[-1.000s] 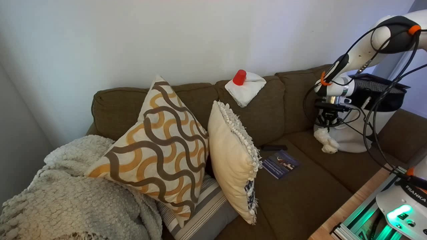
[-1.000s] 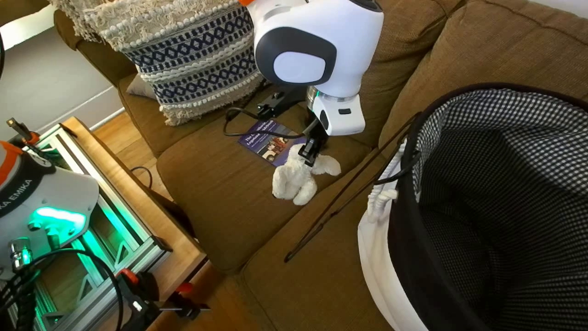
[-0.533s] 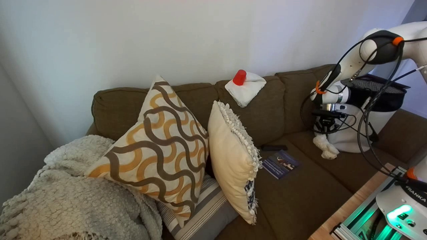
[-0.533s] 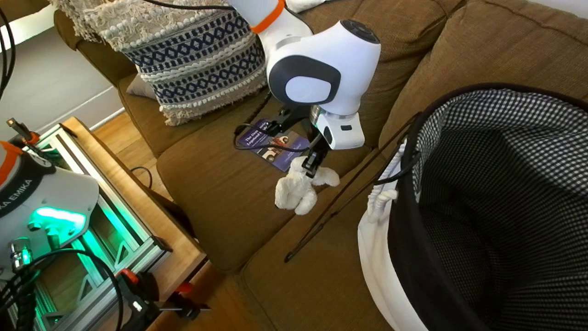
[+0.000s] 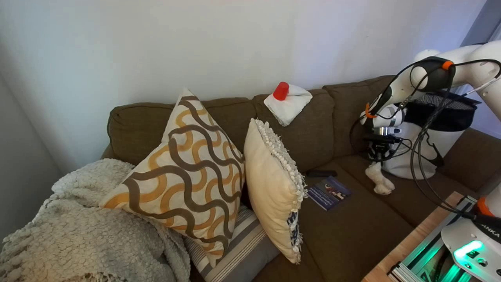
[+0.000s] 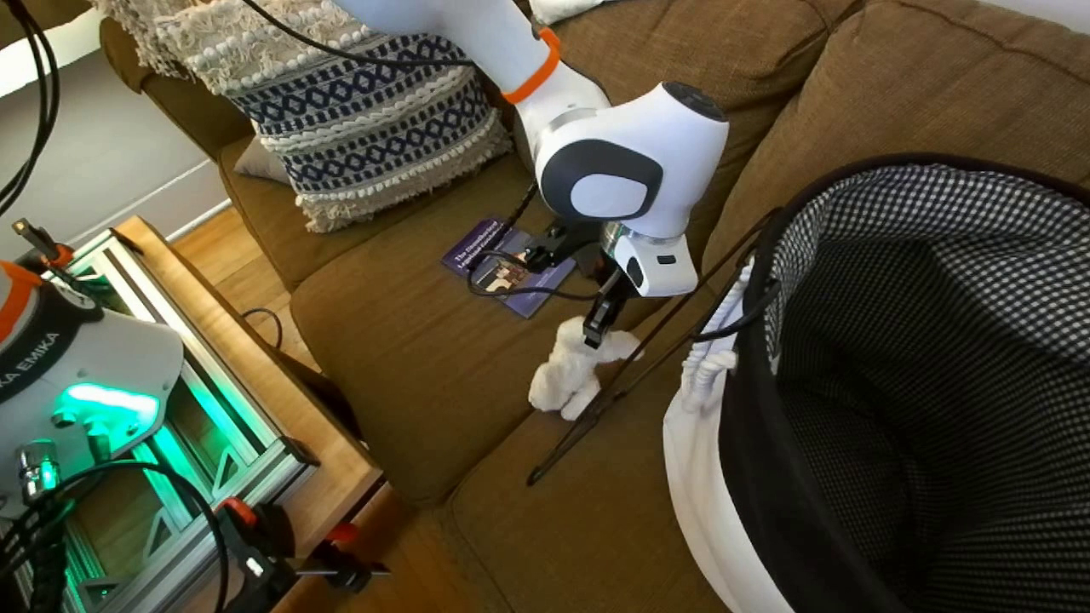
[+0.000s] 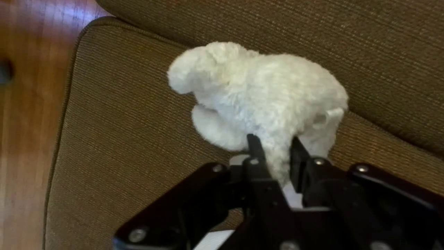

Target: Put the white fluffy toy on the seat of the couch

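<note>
The white fluffy toy (image 5: 379, 182) hangs from my gripper (image 5: 376, 159) over the couch; it also shows in an exterior view (image 6: 566, 375) and the wrist view (image 7: 274, 86). The gripper (image 6: 593, 336) points down, and in the wrist view its two fingers (image 7: 274, 137) are closed around a narrow part of the toy. The toy's body spreads out beyond the fingertips. The olive-brown seat of the couch (image 5: 352, 235) lies below it, also in an exterior view (image 6: 579, 519) and the wrist view (image 7: 121, 139). Whether the toy touches the seat I cannot tell.
A white bag with a dark rim (image 6: 754, 426) stands close to the toy, its cord lying toward the toy. A book (image 5: 328, 192) and a fringed pillow (image 5: 274, 188) are on the couch. A red cup (image 5: 281, 91) sits on a white cloth (image 5: 287, 109) on the backrest.
My gripper has moved down with the toy, which is lower in both exterior views. In an exterior view it has also shifted toward the bag. The hold on the toy looks unchanged.
</note>
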You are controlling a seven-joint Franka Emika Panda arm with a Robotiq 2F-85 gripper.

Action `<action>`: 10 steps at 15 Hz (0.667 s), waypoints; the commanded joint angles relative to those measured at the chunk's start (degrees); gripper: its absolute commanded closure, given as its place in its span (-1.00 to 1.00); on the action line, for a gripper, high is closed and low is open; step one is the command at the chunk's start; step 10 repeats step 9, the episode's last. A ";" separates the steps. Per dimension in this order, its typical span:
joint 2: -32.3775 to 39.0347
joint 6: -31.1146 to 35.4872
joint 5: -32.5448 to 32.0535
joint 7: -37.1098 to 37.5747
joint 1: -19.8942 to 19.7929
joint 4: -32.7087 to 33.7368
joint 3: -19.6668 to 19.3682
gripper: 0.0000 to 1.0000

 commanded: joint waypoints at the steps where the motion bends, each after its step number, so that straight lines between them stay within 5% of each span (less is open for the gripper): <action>1: 3.95 -5.13 -1.70 1.40 -0.14 7.86 -0.55 -0.12; 7: -7.92 -6.32 -0.28 -7.70 2.47 7.14 6.32 -0.98; 8: -10.78 -6.14 -0.18 -9.39 3.36 5.47 7.42 -1.00; 10: -4.71 -5.94 -0.45 -5.71 2.65 10.62 5.64 -0.81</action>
